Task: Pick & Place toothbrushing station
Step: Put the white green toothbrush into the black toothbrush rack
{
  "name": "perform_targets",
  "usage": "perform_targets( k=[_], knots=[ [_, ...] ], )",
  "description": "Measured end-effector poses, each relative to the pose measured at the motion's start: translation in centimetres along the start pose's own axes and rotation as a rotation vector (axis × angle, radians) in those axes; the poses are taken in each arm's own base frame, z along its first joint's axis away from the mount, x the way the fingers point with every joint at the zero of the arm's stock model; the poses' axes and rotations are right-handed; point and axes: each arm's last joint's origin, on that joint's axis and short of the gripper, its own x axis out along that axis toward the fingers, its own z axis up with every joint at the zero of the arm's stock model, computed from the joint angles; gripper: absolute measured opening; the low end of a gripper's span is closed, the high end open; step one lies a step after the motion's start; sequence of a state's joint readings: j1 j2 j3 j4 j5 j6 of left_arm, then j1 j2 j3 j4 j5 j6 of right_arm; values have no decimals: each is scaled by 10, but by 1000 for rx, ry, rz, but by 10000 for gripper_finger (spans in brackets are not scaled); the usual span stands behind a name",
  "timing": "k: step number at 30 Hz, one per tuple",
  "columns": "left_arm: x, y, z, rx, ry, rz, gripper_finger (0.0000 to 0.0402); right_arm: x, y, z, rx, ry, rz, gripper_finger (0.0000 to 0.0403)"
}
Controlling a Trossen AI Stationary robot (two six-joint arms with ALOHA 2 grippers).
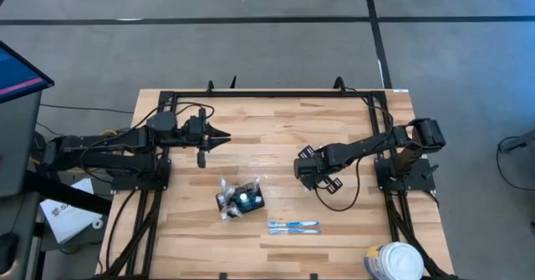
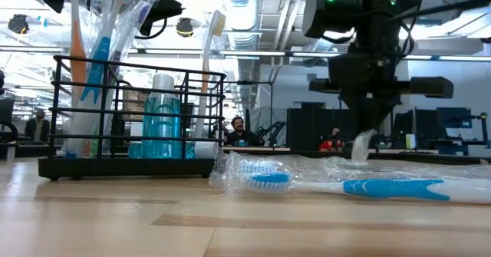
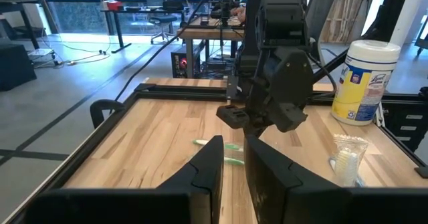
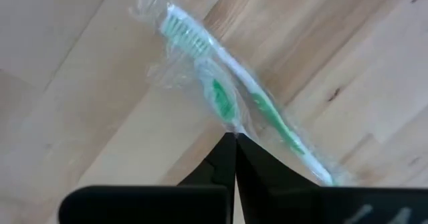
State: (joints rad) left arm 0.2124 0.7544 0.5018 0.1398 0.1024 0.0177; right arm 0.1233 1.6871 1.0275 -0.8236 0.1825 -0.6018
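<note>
So we have the right gripper (image 4: 234,138) pinched together on a wrapped green toothbrush (image 4: 231,100), while the toothbrushing station (image 1: 242,199) already holds several, two blue toothbrushes (image 1: 293,226) lie waiting, and the left gripper (image 1: 226,136), nearly closed, holds nothing.

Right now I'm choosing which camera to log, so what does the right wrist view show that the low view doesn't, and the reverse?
Only the right wrist view shows two green toothbrushes in their clear wrappers, with the right gripper shut on one wrapper's edge.

Only the low view shows the toothbrushing station, a black wire holder with brushes and a blue bottle standing in it, a wrapped blue toothbrush lying beside it, and people in the room behind.

Both show the wooden table and the right arm's gripper.
</note>
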Motion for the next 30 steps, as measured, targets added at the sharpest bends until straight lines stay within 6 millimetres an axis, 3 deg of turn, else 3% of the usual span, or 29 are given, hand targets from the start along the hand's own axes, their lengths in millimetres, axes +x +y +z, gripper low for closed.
perform_targets(
  k=[23, 30],
  knots=[
    [0, 0, 0, 0, 0, 0, 53, -67, -35, 30, 28, -166, -113, 0],
    [0, 0, 0, 0, 0, 0, 53, -86, -38, 40, 21, -225, -148, 0]
  ],
)
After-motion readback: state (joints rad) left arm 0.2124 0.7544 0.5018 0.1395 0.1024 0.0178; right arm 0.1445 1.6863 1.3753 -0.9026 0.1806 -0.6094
